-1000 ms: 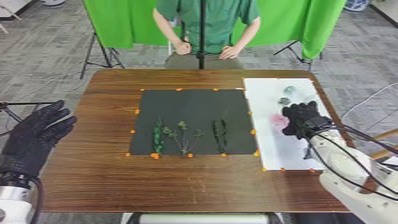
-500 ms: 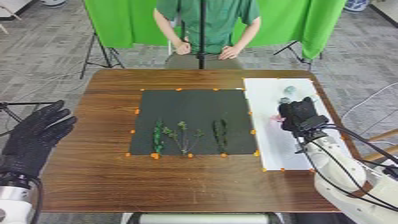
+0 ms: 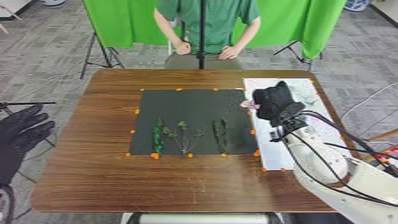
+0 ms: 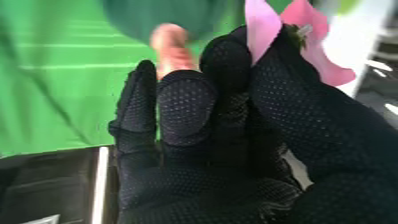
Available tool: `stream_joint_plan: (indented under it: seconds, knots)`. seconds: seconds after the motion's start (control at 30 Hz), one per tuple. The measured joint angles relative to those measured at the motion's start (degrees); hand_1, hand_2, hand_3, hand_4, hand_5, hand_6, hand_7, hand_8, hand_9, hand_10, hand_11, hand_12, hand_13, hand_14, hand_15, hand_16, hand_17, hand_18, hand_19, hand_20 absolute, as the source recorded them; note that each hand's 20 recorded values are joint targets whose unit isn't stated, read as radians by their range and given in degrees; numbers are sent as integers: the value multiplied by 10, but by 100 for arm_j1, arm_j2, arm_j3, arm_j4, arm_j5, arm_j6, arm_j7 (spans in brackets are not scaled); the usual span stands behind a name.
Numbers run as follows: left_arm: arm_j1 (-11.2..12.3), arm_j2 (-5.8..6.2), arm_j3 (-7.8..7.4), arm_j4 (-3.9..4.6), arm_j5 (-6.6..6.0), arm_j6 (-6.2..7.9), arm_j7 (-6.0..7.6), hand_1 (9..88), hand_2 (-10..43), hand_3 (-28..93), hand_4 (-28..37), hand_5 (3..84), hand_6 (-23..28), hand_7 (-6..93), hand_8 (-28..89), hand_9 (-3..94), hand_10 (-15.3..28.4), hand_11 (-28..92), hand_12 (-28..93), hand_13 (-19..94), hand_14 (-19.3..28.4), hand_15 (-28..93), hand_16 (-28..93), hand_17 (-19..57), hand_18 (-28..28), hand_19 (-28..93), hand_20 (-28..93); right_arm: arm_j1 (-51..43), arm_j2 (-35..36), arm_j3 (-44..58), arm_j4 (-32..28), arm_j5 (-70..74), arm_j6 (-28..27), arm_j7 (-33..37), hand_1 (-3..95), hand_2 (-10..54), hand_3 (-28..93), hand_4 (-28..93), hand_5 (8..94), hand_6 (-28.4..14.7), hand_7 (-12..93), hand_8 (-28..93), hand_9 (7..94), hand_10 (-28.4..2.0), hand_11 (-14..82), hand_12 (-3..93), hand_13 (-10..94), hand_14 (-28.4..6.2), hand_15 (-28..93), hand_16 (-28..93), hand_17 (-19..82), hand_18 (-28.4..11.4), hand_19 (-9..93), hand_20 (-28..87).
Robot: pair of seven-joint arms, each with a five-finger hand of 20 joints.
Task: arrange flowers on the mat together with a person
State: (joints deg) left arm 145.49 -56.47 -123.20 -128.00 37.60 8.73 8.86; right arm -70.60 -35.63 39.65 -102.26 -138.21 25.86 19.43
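Pink flower [image 3: 250,104]: at nine o'clock of right hand [image 3: 274,100], by border of white sheet [image 3: 277,156] and mat [image 3: 187,107].
Fingers [image 4: 231,60]: right ones pinch the flower.
Nearer hand: right; left hand [image 3: 19,142], fingers spread, well apart.
Long axis: cannot tell, stem hidden.

A mat [image 3: 178,107] lies on the table [image 3: 98,185], with a sheet [image 3: 277,156] just right of it, extending farther both toward and away from the robot. On the mat's near half, three sprigs stand in a row: left [image 3: 158,137], middle [image 3: 182,126] and right [image 3: 224,135]. A flower [image 3: 250,104] is in the right hand [image 3: 277,100], near the border between mat and sheet.
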Motion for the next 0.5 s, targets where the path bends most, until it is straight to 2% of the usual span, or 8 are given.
stream_joint_plan:
  seconds: [0.1,0.2,0.37,0.5]
  knots:
    - [142,-18,-121,-1,0,12,-32,289,12,677,-202,382,42,206,-84,336,133,226,186,287,160,322,16,-54,210,428,143,571,-272,-528,84,130,38,-317,488,-95,846,-257,676,29,580,-65,738,-77,389,553,629,-65,727,393,248,-171,728,456]
    - [203,-32,-152,-1,0,30,-50,288,12,677,-202,382,42,206,-84,336,133,227,186,286,160,324,17,-55,210,428,144,1171,-706,-1099,382,197,38,-582,491,-95,844,-262,677,29,578,-68,739,-78,388,551,628,-66,728,392,247,-171,727,456]
    - [227,-40,-138,0,-4,65,-64,288,12,677,-203,382,42,207,-85,336,133,226,186,286,159,322,16,-54,210,428,143,2005,-1558,-1976,1000,268,45,-904,493,-95,842,-267,684,31,571,-77,754,-75,372,553,628,-63,728,389,248,-168,725,454]
    - [198,-2,-61,8,-6,88,-60,289,12,676,-204,381,42,207,-84,336,133,226,187,286,160,321,16,-55,210,429,143,2514,-2111,-2611,1154,297,76,-1027,495,-95,841,-272,685,33,568,-74,758,-74,364,561,628,-63,727,390,248,-168,726,453]
